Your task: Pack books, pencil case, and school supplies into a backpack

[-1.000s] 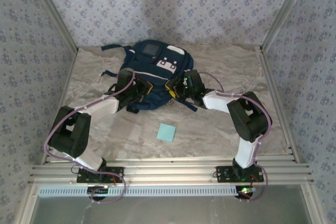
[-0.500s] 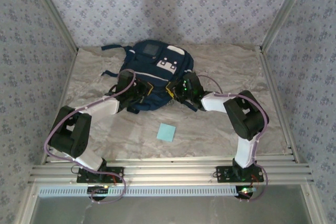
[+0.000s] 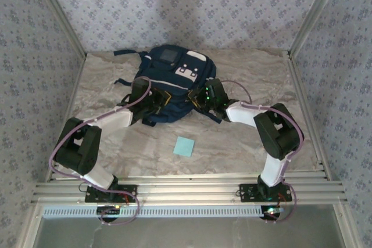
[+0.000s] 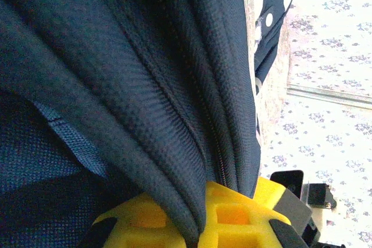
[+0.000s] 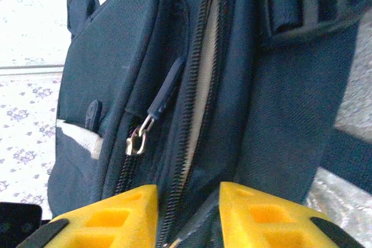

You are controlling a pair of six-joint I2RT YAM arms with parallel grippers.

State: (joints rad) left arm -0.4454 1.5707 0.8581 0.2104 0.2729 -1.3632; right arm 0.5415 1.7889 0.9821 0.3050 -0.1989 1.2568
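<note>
Navy backpack [image 3: 174, 76] lies at twelve o'clock on the bench [image 3: 244, 137]. My left hand [image 4: 197, 225] is clamped on it, probably to steady it. My right hand [image 5: 189, 216] straddles the zip edge [image 5: 192, 114], and I cannot tell if it grips. Pad [image 3: 185, 146] lies at six.

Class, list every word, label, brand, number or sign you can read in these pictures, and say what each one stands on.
No text can be read in any of the views.
The white patch on the backpack: small dark marks, too small to read.
The grey patch near the top of the bag: nothing legible.
The zip pull: no brand or lettering seen.
The blue pad on the table: plain, no writing seen.
</note>
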